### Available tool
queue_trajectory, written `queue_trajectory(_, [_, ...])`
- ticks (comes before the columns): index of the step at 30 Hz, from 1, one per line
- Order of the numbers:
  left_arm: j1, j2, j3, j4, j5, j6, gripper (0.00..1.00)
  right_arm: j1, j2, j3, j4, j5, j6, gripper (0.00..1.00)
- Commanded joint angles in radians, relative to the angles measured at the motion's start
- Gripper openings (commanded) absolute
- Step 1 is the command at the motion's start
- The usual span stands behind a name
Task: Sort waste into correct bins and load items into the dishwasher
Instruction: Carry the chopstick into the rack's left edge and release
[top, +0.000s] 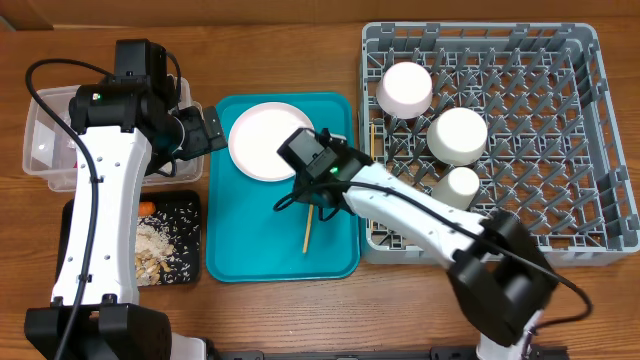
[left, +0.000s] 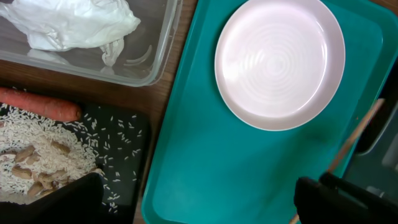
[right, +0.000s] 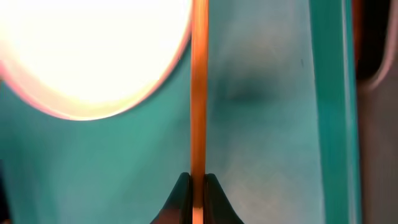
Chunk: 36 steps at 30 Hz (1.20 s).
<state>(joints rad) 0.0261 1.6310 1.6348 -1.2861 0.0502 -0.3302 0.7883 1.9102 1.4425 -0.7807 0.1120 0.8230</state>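
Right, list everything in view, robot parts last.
teal tray: one, teal, table centre
plate: one, pale pink, on the teal tray
chopsticks: two visible, wooden, one over the teal tray, one in the dish rack
dish rack: one, grey, right of the teal tray
pinkish bowl: one, in the dish rack
white bowl: one, in the dish rack
cup: one, white, in the dish rack
clear tub: one, far left
wad: one, white, in the clear tub
black tray: one, beside the clear tub
carrot: one, orange, in the black tray
rice: heap, beige, in the black tray
left gripper: open, above the teal tray
right gripper: shut on one chopstick
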Motion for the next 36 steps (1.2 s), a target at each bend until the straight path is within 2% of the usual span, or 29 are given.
queue_trajectory(1, [-0.007,0.002,0.003,0.004,-0.009,0.013,1.00,-0.051,-0.119,0.050,-0.008,0.014,-0.188,0.04])
queue_trajectory(9, [-0.007,0.002,0.003,0.004,-0.009,0.013,1.00,-0.179,-0.258,0.050,-0.069,0.015,-0.372,0.04])
queue_trajectory(17, [-0.007,0.002,0.003,0.004,-0.009,0.013,1.00,-0.282,-0.240,0.048,-0.163,0.015,-0.541,0.04])
queue_trajectory(27, [-0.007,0.002,0.003,0.004,-0.009,0.013,1.00,-0.321,-0.121,0.047,-0.146,0.014,-0.565,0.04])
queue_trajectory(36, [-0.007,0.002,0.003,0.004,-0.009,0.013,1.00,-0.321,-0.114,0.047,-0.129,0.014,-0.561,0.04])
